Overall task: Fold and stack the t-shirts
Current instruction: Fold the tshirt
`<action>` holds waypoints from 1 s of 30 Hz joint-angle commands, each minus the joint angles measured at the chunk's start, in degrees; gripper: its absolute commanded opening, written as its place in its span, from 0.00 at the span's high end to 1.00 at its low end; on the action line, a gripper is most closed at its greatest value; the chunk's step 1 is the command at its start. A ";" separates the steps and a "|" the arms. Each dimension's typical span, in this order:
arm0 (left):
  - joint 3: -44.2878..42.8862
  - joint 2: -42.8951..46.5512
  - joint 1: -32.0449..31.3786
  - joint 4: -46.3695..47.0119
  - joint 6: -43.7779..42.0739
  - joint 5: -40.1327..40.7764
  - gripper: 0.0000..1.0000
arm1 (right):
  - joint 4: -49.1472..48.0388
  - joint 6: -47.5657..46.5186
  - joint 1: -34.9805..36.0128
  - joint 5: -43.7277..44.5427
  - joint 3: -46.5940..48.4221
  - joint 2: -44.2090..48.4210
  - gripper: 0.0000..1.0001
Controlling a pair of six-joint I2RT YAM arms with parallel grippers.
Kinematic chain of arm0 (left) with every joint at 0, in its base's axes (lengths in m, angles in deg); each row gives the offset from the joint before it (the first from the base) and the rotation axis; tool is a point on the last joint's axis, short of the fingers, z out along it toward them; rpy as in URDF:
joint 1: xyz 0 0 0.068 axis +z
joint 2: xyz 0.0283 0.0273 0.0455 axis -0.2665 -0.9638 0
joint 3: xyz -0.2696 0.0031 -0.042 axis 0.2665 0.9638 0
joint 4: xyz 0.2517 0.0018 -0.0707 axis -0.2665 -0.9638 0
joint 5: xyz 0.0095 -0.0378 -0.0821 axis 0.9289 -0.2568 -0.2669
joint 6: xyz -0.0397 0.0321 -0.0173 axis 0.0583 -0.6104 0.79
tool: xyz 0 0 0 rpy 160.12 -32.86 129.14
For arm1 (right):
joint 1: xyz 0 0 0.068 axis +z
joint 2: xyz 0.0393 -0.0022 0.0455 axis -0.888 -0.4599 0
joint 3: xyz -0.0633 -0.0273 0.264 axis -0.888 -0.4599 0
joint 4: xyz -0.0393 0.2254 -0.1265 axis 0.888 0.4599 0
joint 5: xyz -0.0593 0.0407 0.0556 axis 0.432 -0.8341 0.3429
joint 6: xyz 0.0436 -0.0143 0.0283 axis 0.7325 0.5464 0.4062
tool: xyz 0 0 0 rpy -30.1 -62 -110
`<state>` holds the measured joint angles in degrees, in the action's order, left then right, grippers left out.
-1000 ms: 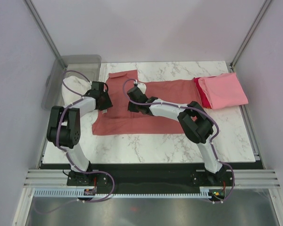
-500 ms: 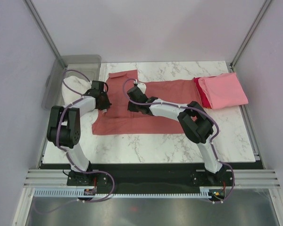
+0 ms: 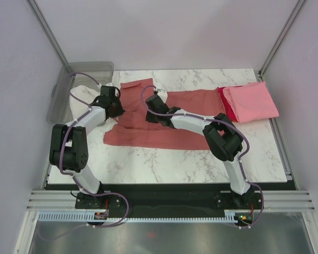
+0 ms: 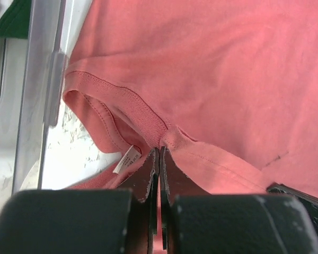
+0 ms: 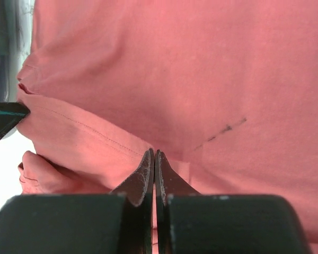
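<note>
Nearly all hidden beneath the folded pink shirt (image 3: 254,100): a red shirt (image 3: 228,112), just an edge peeking out, far across the surface (image 3: 191,164) from the bin (image 3: 90,69). Pinched tight on the salmon shirt (image 3: 143,138) with the left hand (image 4: 159,152), at the collar, right beside the bin. Clamped on a fold of it with the right hand (image 5: 154,154), slightly farther off. Rumpled, bunched cloth. Several shirts, two hands, one bin.

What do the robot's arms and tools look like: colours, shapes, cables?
Both the left arm and right arm have white links, bulky black joints and looping purple cables. The left tool and right tool each show two thin, tapering dark-grey fingers on a black body.
</note>
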<state>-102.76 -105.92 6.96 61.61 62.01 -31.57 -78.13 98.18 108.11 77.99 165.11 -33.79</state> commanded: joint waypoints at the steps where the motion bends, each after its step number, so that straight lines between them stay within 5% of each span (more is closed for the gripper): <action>1: -3.92 -2.72 -0.03 -0.50 -2.91 1.54 0.98 | -0.52 -0.50 -0.76 0.89 0.03 0.57 0.98; 20: -5.25 -7.38 -0.12 -5.78 -3.43 9.37 0.98 | -2.89 1.17 -0.67 -7.37 2.84 -7.69 0.94; 26: -5.07 -6.68 -0.21 -5.95 -2.65 8.93 0.67 | -2.89 0.38 -0.76 -6.31 2.14 -5.68 0.75; 30: -5.07 -5.80 -0.47 -5.78 -2.64 8.84 0.64 | -2.80 0.12 -0.76 -6.05 1.26 -4.71 0.68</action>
<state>-106.20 -113.77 6.81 55.71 60.70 -24.42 -81.04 98.83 107.39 70.84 167.39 -40.52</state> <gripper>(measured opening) 0.350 0.308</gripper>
